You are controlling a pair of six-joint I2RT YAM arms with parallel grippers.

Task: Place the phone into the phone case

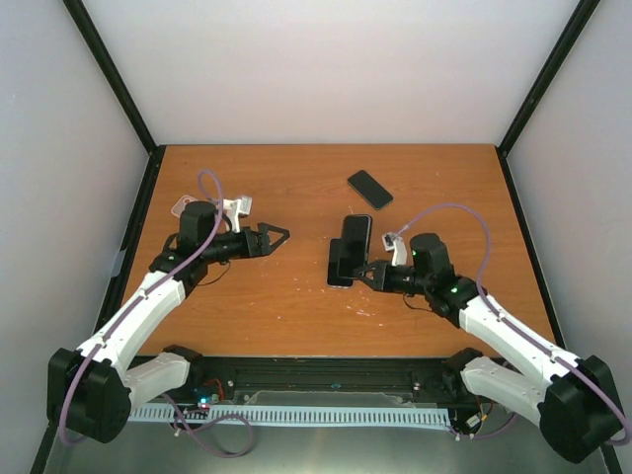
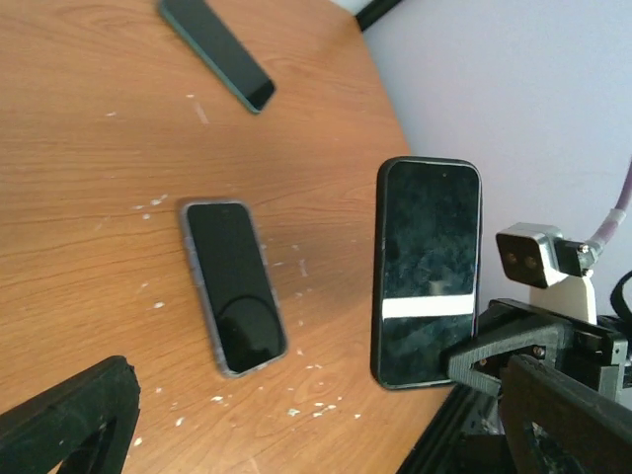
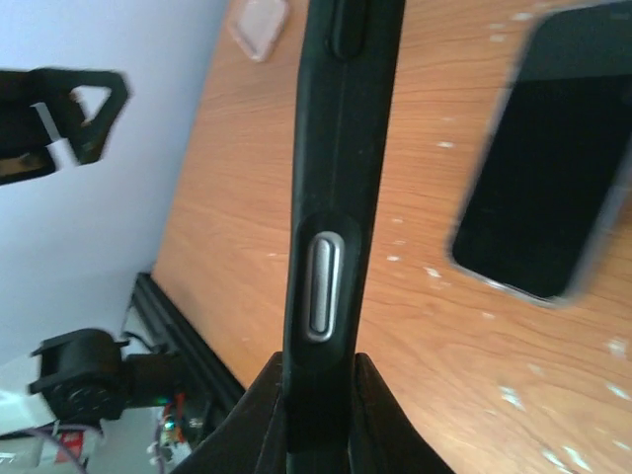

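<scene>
From above, my left arm covers most of a clear case (image 1: 185,204) near the worktop's (image 1: 296,316) far left corner; only a pale rounded corner shows. A second phone (image 2: 233,286) lies flat, screen up, just beside my right end effector (image 1: 363,270). In the top view it is half hidden behind what I hold. My right wrist camera cuts it off at the frame edge and blurs it.

My right end effector is clamped on the lower end of the phone (image 1: 355,237), holding it upright above the middle of the worktop. Its glass faces my left arm. A matte black case (image 3: 336,148) wraps its edge, and a silver oblong button shows through a slot. I cannot tell whether the phone is fully seated in it.

My left end effector (image 1: 276,237) stands spread wide and holds nothing, well apart from the phone, with bare wood between us. A third phone (image 1: 369,189) lies slanted farther back, short of the far edge.

The worktop is orange-brown wood grain flecked with white specks, ringed by black posts and pale walls. The flat phone has a grey rounded rim.
</scene>
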